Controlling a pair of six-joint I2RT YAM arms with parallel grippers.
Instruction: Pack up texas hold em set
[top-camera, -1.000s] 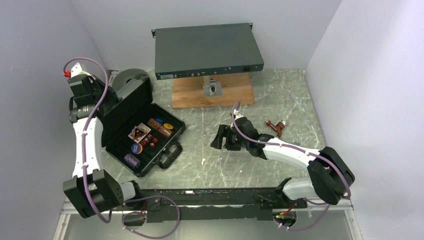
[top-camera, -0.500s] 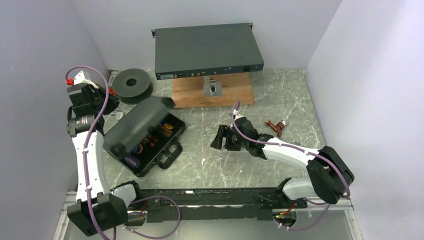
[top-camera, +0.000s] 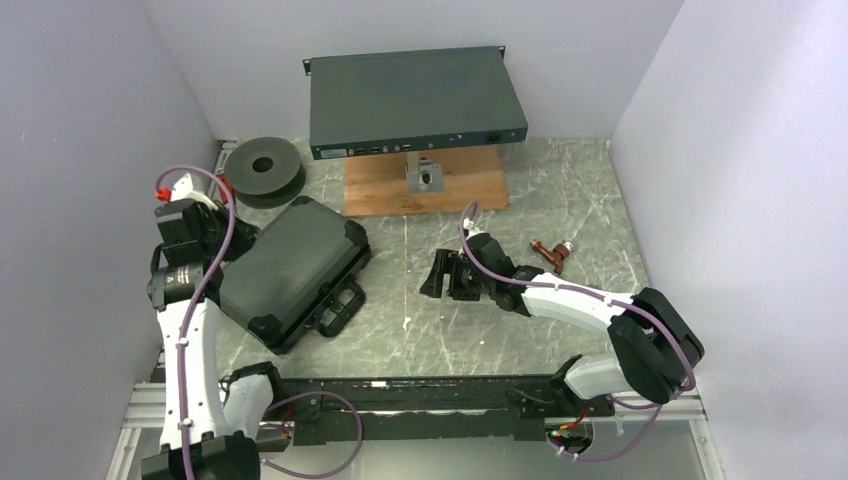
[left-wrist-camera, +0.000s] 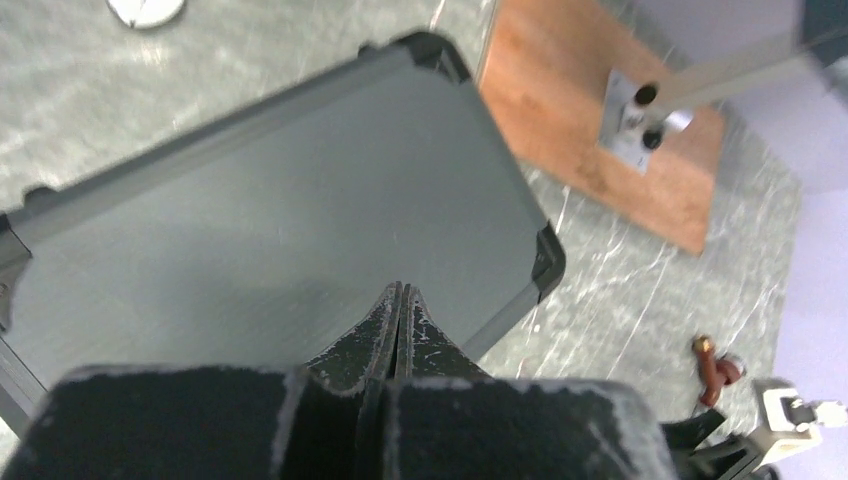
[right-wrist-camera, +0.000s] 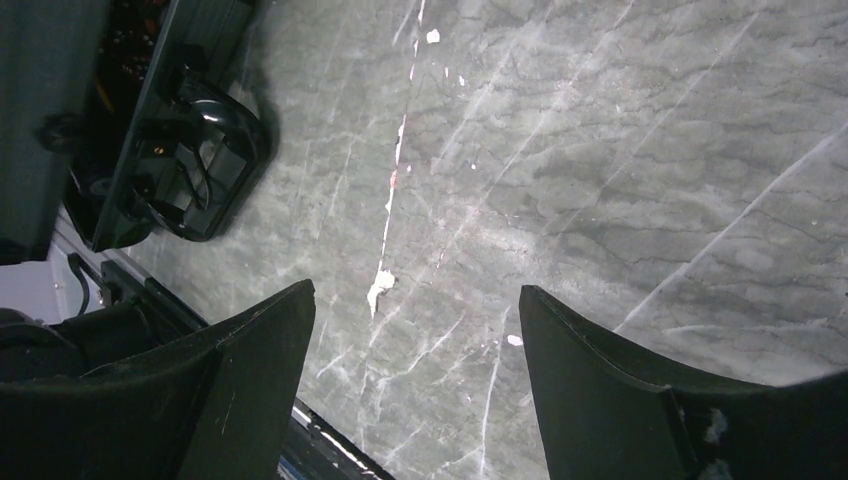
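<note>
At centre left the black briefcase (top-camera: 290, 270) lay closed, latching perhaps still to do; left gripper (left-wrist-camera: 400, 292) clenched empty over its lid, right gripper (right-wrist-camera: 415, 292) spread, empty.

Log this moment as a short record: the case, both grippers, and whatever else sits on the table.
case: black briefcase, lid down, contents hidden, handle facing the table's middle
latches: cannot tell
left gripper: shut, holding nothing, tips over the lid
right gripper: open, holding nothing, above the table
behind case: black spool
far side: grey metal box above a wooden board
right of centre: small brown fitting
</note>
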